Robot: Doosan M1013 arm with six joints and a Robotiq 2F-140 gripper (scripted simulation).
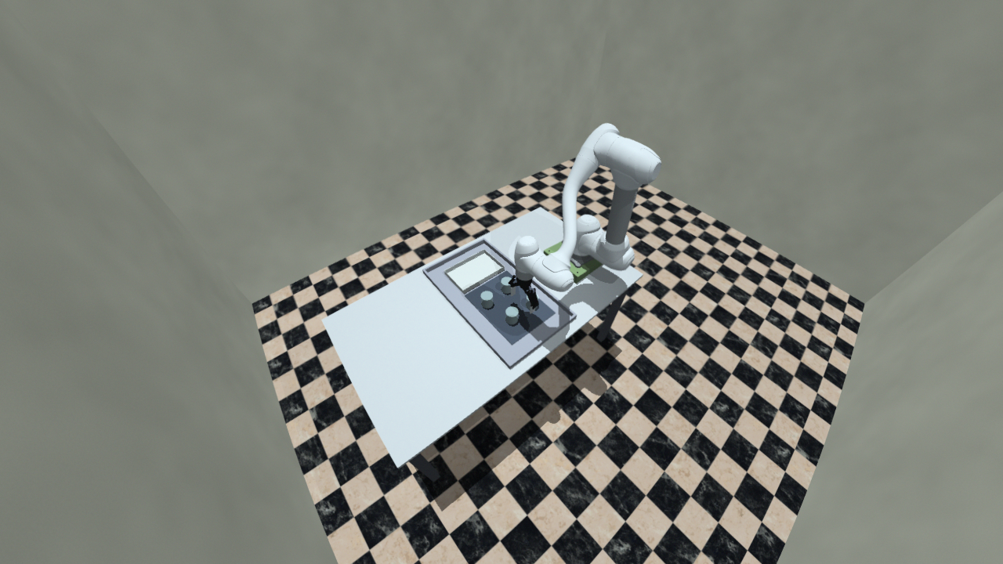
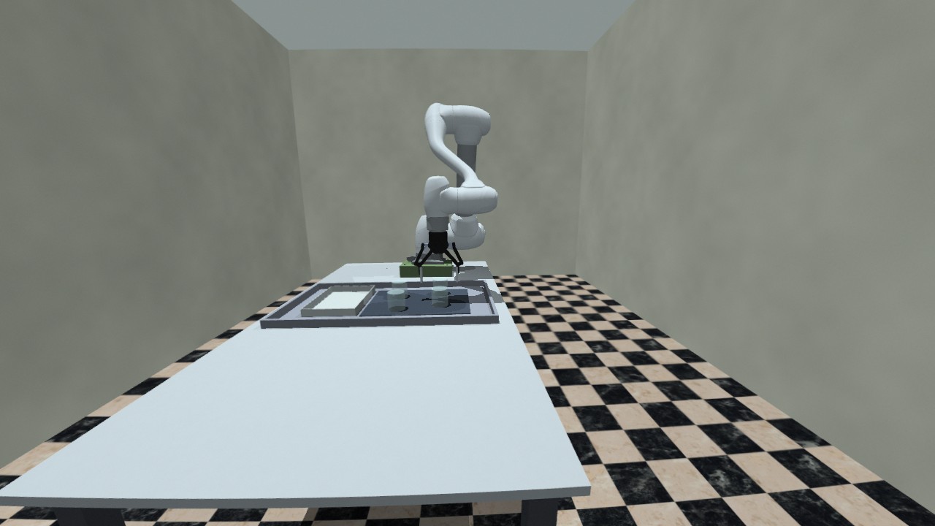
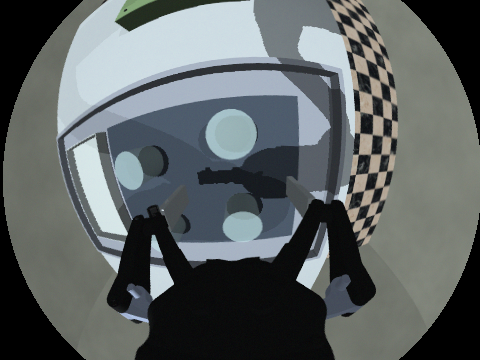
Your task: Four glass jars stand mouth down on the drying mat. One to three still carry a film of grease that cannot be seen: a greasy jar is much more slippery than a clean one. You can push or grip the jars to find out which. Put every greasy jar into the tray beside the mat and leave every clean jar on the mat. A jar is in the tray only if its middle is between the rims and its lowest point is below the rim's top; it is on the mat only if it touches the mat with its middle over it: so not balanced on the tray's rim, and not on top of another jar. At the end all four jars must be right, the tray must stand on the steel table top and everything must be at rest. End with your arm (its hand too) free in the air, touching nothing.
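Four clear glass jars stand on the dark drying mat (image 1: 494,316) (image 2: 418,307) (image 3: 280,120). In the top view three jars show (image 1: 506,283) (image 1: 487,298) (image 1: 512,315); the arm hides the fourth. The wrist view shows a far jar (image 3: 231,132), a left jar (image 3: 130,170), a near jar (image 3: 242,227), and a fourth jar (image 3: 180,226) partly behind my left finger. My gripper (image 1: 527,295) (image 2: 439,266) (image 3: 236,190) is wide open and empty, raised above the right-hand jars (image 2: 439,295). The white tray (image 1: 475,272) (image 2: 336,300) lies left of the mat and holds nothing.
Mat and tray sit inside a low grey rimmed frame (image 1: 519,361) (image 2: 379,320) on the long table. The arm's green base block (image 1: 581,269) (image 2: 424,269) stands just behind the frame. The table's right edge is close to the mat.
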